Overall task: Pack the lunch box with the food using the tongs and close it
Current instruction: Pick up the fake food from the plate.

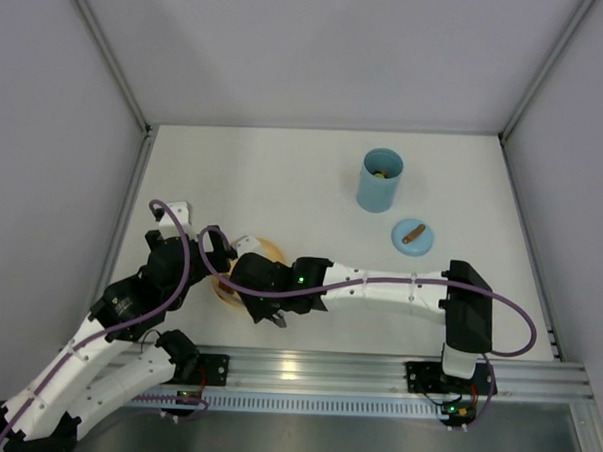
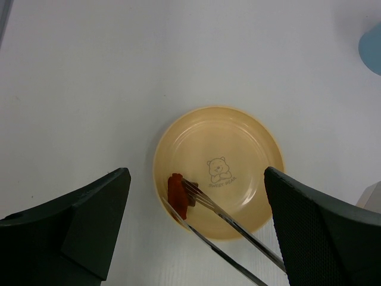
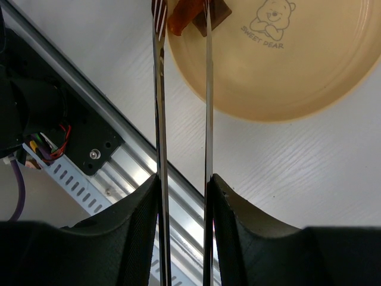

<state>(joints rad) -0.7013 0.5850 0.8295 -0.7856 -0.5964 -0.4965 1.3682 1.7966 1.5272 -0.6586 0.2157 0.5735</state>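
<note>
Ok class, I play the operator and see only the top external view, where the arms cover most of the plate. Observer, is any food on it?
Observer: Yes. The left wrist view shows two food pieces, an orange-red one and a dark brown one, near the rim of the plate.
Operator: What holds the tongs?
Observer: The right claw is shut on both arms of the tongs, as the right wrist view shows.
Operator: And the other claw?
Observer: The left claw hangs open above the plate, holding nothing.
</note>
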